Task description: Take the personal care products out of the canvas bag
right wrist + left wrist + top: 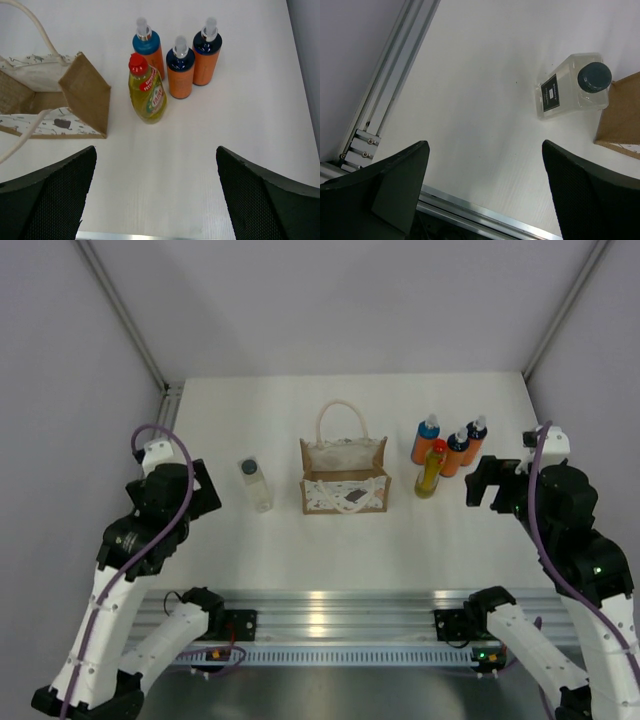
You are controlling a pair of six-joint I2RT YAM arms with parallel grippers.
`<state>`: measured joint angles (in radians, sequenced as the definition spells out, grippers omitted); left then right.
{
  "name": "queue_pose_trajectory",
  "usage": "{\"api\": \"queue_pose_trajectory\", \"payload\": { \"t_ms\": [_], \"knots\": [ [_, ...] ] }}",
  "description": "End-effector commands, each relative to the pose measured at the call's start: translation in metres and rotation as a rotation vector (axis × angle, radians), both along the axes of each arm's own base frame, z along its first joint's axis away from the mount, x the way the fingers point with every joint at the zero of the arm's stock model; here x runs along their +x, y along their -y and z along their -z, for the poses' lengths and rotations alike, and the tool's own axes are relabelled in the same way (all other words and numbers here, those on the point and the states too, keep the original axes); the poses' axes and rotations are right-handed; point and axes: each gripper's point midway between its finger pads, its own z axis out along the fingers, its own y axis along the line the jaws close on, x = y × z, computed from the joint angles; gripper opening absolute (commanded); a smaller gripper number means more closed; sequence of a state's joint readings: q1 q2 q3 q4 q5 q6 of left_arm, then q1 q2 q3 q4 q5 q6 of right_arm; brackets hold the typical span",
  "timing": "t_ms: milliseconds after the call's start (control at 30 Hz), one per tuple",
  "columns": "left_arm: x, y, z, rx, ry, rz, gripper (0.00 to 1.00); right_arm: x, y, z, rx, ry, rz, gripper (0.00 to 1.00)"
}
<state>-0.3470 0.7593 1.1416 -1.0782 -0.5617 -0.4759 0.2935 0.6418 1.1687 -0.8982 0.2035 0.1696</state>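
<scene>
The tan canvas bag (344, 475) with lace trim and rope handles stands open at the table's middle, also the canvas bag (75, 97) in the right wrist view. Right of it stand three orange bottles (452, 447) and a yellow bottle with a red cap (431, 471); the right wrist view shows the yellow bottle (147, 92) and orange bottles (180, 70) upright. A clear bottle with a dark cap (255, 483) stands left of the bag, seen as the clear bottle (572, 85). My left gripper (485, 165) and right gripper (156, 172) are open and empty, apart from everything.
A metal rail (320, 615) runs along the table's near edge, above the arm bases. Grey walls with corner posts close off the back and sides. Bare white table (300, 550) lies between the bag and the rail.
</scene>
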Motion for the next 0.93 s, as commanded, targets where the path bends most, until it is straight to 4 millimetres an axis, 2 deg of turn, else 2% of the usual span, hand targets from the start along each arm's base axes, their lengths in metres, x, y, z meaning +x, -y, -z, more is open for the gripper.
{"api": "queue_pose_trajectory", "payload": {
  "t_ms": [0, 100, 233, 533, 900],
  "knots": [
    [-0.013, -0.004, -0.006, -0.009, 0.050, 0.013, 0.98, -0.014, 0.007, 0.012, 0.004, -0.009, 0.022, 1.00],
    [-0.021, -0.006, -0.015, -0.028, 0.103, 0.026, 0.98, -0.019, 0.010, 0.019, -0.009, -0.010, 0.024, 0.99],
    [-0.026, 0.000, -0.017, -0.050, 0.114, 0.073, 0.98, -0.028, 0.019, 0.022, -0.053, -0.017, 0.042, 0.99],
    [-0.029, 0.005, -0.023, -0.050, 0.109, 0.121, 0.98, -0.036, 0.035, 0.012, -0.104, 0.018, 0.086, 0.99],
    [-0.029, 0.005, -0.022, -0.045, 0.109, 0.122, 0.98, -0.033, 0.037, 0.008, -0.103, 0.023, 0.104, 0.99]
  ]
}}
